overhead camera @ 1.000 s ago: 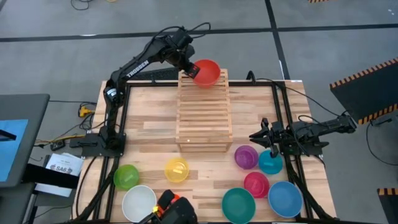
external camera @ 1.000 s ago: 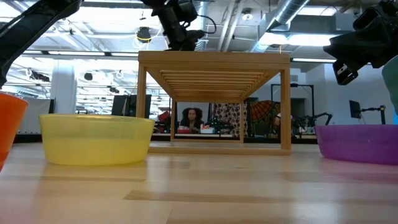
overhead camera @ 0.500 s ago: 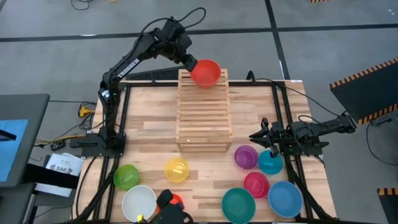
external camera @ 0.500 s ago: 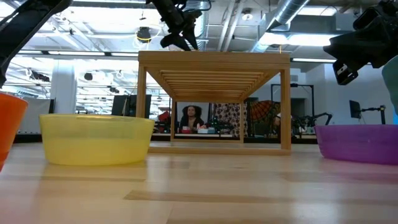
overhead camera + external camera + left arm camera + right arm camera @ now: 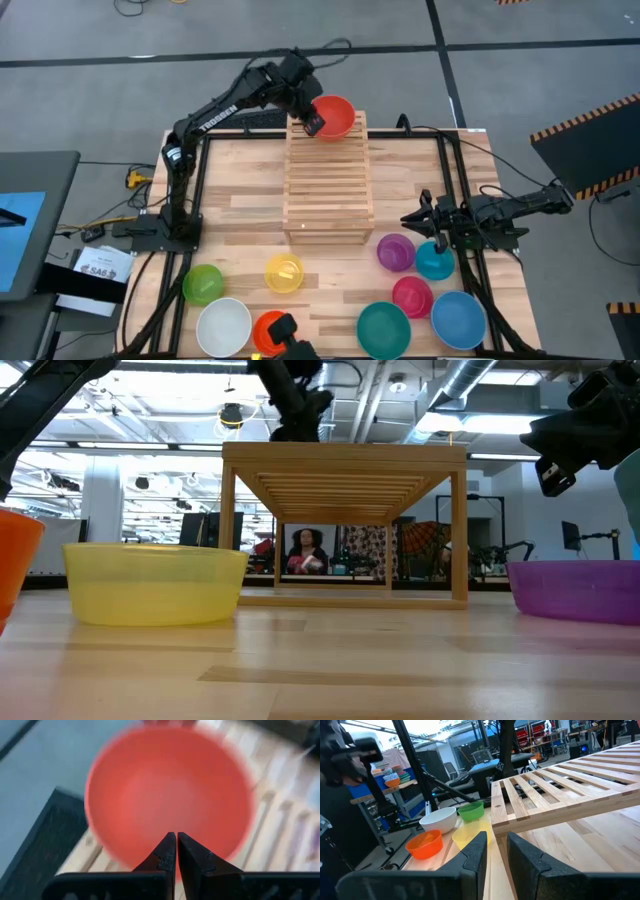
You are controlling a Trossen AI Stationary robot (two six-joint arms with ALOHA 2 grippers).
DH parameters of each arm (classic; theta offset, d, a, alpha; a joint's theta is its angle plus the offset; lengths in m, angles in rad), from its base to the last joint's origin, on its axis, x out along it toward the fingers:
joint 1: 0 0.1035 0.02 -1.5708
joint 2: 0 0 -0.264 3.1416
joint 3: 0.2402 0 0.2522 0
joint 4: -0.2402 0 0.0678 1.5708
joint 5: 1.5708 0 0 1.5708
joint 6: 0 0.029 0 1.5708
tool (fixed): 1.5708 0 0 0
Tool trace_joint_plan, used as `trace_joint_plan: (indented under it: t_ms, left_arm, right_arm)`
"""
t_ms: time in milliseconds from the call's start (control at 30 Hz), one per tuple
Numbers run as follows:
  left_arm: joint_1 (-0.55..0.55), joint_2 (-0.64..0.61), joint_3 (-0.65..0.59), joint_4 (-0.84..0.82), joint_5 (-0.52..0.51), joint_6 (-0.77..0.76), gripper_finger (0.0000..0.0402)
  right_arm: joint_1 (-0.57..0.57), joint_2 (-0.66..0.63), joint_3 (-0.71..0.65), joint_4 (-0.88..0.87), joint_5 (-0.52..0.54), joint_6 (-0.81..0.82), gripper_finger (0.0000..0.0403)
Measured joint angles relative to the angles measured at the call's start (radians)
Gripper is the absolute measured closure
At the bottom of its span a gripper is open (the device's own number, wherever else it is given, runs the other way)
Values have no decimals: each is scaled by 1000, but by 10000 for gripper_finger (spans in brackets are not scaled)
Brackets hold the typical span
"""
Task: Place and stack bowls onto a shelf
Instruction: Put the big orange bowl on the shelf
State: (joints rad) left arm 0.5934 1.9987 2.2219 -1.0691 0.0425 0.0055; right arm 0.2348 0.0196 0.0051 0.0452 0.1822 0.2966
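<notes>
A red bowl (image 5: 337, 115) sits upright on the far end of the wooden slatted shelf's flat top. My left gripper (image 5: 312, 123) is shut at the bowl's left rim; in its wrist view the fingertips (image 5: 176, 837) lie over the red bowl (image 5: 170, 790) just inside the rim. My right gripper (image 5: 425, 222) waits at the table's right, slightly open with nothing between its fingers (image 5: 480, 851). The green (image 5: 204, 284), yellow (image 5: 284, 273), white (image 5: 223, 326), orange (image 5: 268, 327), purple (image 5: 396, 252) and several more bowls rest on the near tabletop. My left gripper comes at the red bowl slanting down from the table's far left. Its shut fingertips stand over the bowl's inside by the rim (image 5: 150, 855). Whether they touch the bowl I cannot tell.
Near right lie light-blue (image 5: 436, 263), magenta (image 5: 412, 296), teal (image 5: 384, 330) and blue (image 5: 459, 319) bowls. The rest of the shelf's top is bare slats. In the low view the yellow bowl (image 5: 155, 582) and purple bowl (image 5: 580, 588) flank the shelf (image 5: 345, 455). A person sits beyond the table.
My left gripper, open beside the red bowl, drew back a little toward the far left, then came back down to the bowl's rim and shut its fingers. The red bowl has stayed on the far end of the shelf's top.
</notes>
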Motion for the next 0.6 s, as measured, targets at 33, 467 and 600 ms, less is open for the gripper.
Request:
trace_joint_plan:
  t_ms: [33, 467, 600]
  left_arm:
    - [0, 0, -12, 3, -8, 4, 401]
    - [-3, -2, -48, 22, -59, 1, 401]
    - [0, -2, -48, -42, -85, 14, 401]
  right_arm:
    - [0, 0, 0, 0, 0, 0, 301]
    - [0, 0, 0, 0, 0, 0, 301]
    - [0, 0, 0, 0, 0, 0, 301]
